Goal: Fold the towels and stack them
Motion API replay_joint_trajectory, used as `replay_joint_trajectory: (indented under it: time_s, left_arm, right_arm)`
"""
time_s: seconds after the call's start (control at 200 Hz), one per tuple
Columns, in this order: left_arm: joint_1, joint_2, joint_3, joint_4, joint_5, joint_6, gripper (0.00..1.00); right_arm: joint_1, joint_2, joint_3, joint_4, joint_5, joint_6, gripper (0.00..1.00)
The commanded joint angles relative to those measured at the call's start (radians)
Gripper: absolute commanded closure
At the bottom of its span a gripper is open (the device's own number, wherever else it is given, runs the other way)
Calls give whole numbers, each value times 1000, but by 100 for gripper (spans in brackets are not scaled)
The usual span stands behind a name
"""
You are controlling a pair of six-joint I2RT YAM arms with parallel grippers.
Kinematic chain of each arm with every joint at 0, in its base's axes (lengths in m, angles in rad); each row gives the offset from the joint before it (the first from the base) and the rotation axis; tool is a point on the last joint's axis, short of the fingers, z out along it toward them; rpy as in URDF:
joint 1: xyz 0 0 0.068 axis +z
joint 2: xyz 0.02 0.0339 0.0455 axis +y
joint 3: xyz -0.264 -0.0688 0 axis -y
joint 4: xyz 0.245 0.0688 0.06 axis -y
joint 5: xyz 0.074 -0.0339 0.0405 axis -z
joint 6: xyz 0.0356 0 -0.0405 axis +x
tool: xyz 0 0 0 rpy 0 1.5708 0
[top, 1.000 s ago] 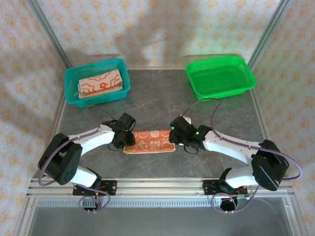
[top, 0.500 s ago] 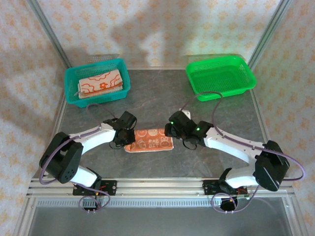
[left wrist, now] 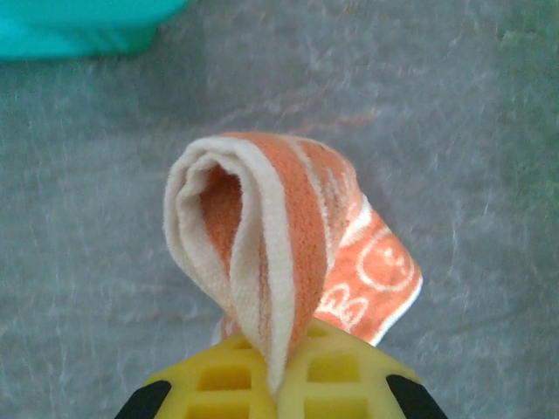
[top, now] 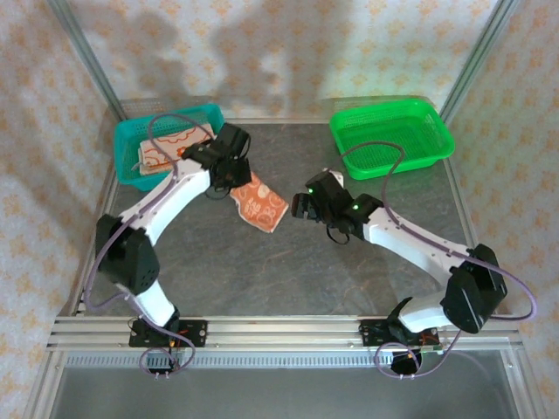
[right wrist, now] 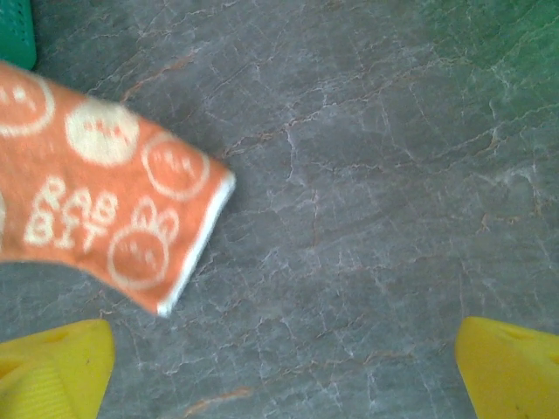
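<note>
A folded orange towel (top: 262, 202), printed with cream cartoon faces and the letters "RAB BIT", hung from one pinched end above the middle of the grey stone-patterned table (top: 349, 279), just right of the teal basket (top: 131, 175). Its free end drooped towards the table top; whether it touched the surface could not be told.

The left gripper (top: 234, 170) held the towel's upper end. In the left wrist view, the yellow fingers (left wrist: 218, 384) were pressed together on the cloth, and the towel (left wrist: 262, 236) curled out of them in a loop, showing cream edging and orange layers.

The right gripper (top: 301, 205) hovered just right of the towel, apart from it. In the right wrist view, its yellow fingers (right wrist: 52, 367) were spread wide with nothing between them, and the towel's lower corner (right wrist: 96, 192) lay to the upper left over bare table.

Another folded towel (top: 170, 144), cream with orange print, sat inside the teal basket at the far left, partly hidden by the left arm and its cable. A green basket (top: 384, 131) stood at the far right.
</note>
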Motion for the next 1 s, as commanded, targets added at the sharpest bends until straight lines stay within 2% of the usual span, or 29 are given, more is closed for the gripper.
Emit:
replay_joint_trajectory:
  time_s: [0.0, 0.275, 0.435, 0.716, 0.996]
  left_arm:
    - [21, 128, 183, -116, -49, 79, 100]
    - [102, 468, 708, -244, -17, 133, 100]
    - [151, 566, 900, -249, -7, 145, 100]
    - [259, 572, 922, -124, 16, 145, 100]
    - [372, 550, 930, -136, 68, 160, 100]
  right_arm:
    - [-20, 33, 62, -44, -10, -57, 0]
    - [-75, 96, 137, -74, -51, -98, 1]
    - [-92, 142, 172, -86, -77, -106, 0]
    - [-101, 221, 237, -113, -104, -123, 1]
    - [-103, 260, 263, -118, -119, -121, 1]
